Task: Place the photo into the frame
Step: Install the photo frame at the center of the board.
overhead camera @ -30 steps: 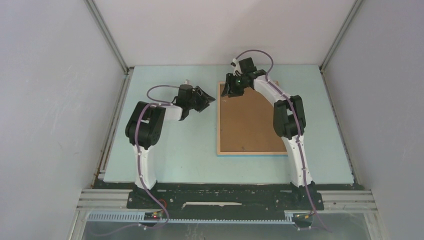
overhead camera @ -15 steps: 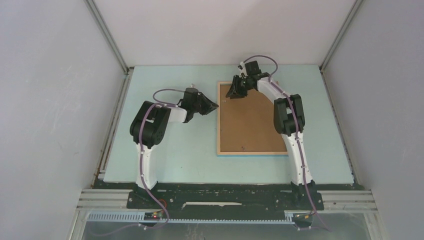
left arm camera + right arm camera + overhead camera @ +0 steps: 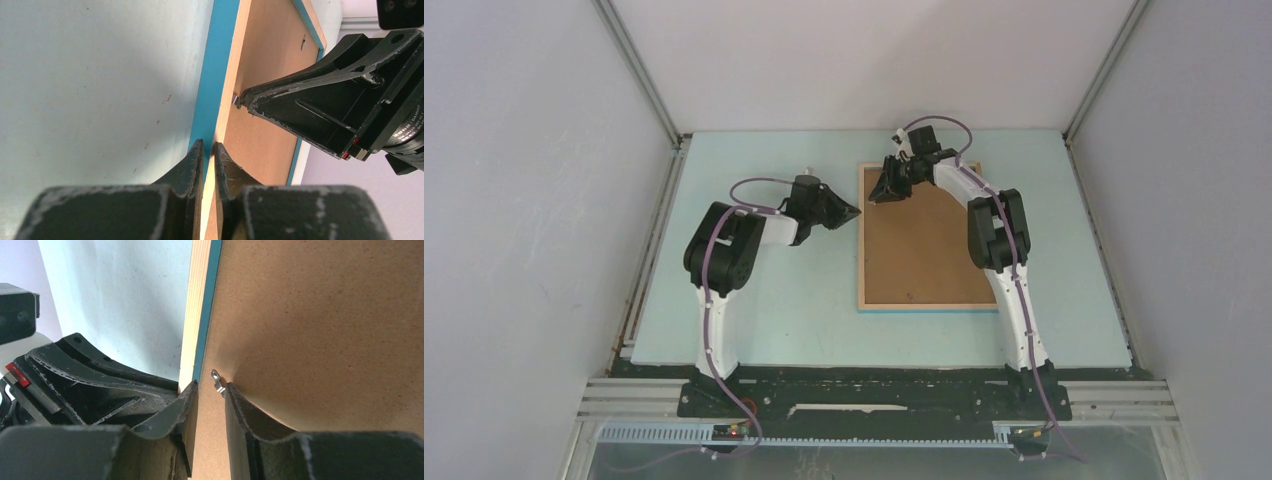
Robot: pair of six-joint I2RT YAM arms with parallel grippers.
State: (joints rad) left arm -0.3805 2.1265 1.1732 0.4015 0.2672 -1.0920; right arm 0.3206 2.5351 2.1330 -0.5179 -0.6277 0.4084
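Frame (image 3: 215, 75) lies on the table (image 3: 764, 300) with its light wood back up. A brown backing board (image 3: 924, 240) sits inside it.

Your left gripper (image 3: 207, 145) is at the frame's left rail, toward its far end. Its jaws are pinched together on that rail, with the blue edge on one side and wood on the other.

Your right gripper (image 3: 210, 387) is over the frame's far left corner, jaws a little apart. One finger is at the rail and the other is on the board. A small metal tab (image 3: 217, 381) sits between them, just beside the board-side finger.
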